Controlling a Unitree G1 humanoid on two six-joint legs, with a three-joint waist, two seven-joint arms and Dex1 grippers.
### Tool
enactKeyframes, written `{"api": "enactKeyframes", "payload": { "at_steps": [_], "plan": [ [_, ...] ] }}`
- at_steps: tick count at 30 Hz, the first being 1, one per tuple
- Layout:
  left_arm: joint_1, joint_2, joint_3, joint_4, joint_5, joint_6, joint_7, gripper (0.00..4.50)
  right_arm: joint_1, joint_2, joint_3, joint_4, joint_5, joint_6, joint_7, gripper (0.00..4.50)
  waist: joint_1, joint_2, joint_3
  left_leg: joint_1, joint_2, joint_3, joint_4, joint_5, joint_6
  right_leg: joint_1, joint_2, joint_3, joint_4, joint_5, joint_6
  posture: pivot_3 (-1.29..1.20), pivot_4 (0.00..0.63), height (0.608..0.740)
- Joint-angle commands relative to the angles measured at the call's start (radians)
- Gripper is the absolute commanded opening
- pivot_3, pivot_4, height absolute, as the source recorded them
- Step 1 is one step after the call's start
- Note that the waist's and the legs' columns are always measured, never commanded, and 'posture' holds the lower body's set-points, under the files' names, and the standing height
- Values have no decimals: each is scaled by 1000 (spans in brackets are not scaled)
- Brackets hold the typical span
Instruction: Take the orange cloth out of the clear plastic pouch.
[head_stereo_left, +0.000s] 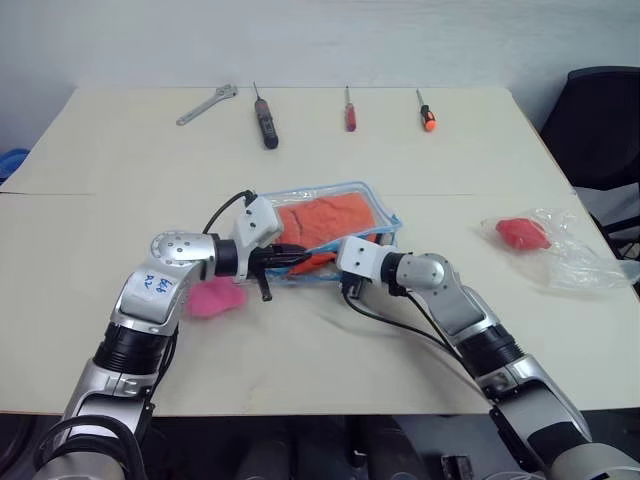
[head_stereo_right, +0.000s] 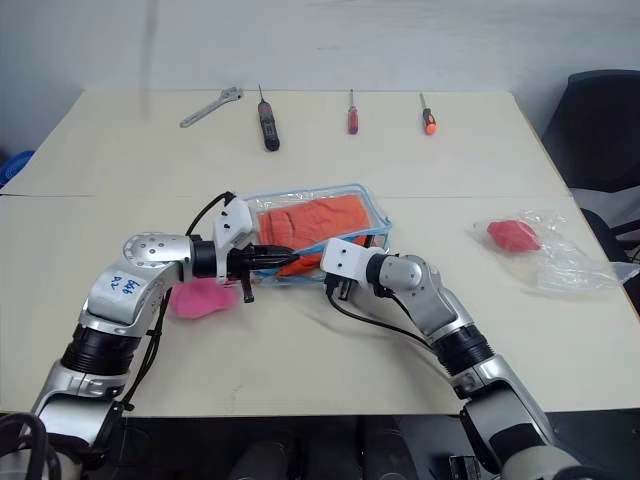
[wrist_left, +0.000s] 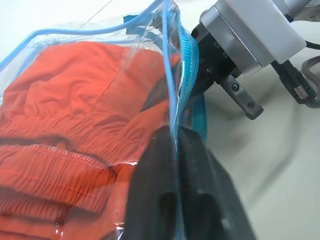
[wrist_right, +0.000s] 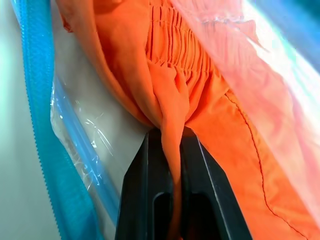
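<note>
Orange cloth (wrist_right: 200, 100) was pinched in the right hand (wrist_right: 172, 145), a fold clamped between its fingers, ready to be dragged out. Left hand (wrist_left: 175, 145) was clamped on the blue-trimmed edge of the clear pouch (head_stereo_left: 372, 196), probably anchoring it. Most of the cloth sat inside the pouch, mid-desk (head_stereo_left: 300, 340). Farther off: a pink heart (head_stereo_left: 212, 298), a bagged red thing (head_stereo_left: 521, 233), a wrench (head_stereo_left: 206, 104), and screwdrivers (head_stereo_left: 350, 110) along the far edge.

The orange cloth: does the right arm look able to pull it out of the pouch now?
Probably yes: the right gripper is shut on a fold of the orange cloth, and the left gripper pinches the clear plastic pouch at its open edge.
</note>
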Motion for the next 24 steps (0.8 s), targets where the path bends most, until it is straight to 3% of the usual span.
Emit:
{"api": "enactKeyframes", "payload": {
  "at_steps": [1, 6, 16, 24],
  "plan": [
    [-8, -4, 24, -17, -12, 22, 25, 40, 28, -29, 1, 3, -23, -16, 9, 0, 0, 0, 0, 0, 0, 0, 0, 0, 0, 0, 0, 0, 0, 0, 0, 0, 150, 740],
    [-3, -5, 18, -6, 13, 25, 62, 40, 65, -78, -20, -90, -12, -47, 31, 0, 3, 0, 0, 0, 0, 0, 0, 0, 0, 0, 0, 0, 0, 0, 0, 0, 150, 740],
    [-15, -36, 30, 69, 56, -8, 160, 40, 339, -368, -144, -557, 225, -41, 305, 0, 27, 0, 0, 0, 0, 0, 0, 0, 0, 0, 0, 0, -1, 0, 0, 0, 150, 740],
    [-40, -40, 33, 146, 88, -71, 196, 40, 508, -534, -247, -644, 358, -189, 445, 0, 37, 0, 0, 0, 0, 1, 0, 0, 0, 1, 0, 1, -1, 0, 0, 0, 150, 740]
  ]
}}
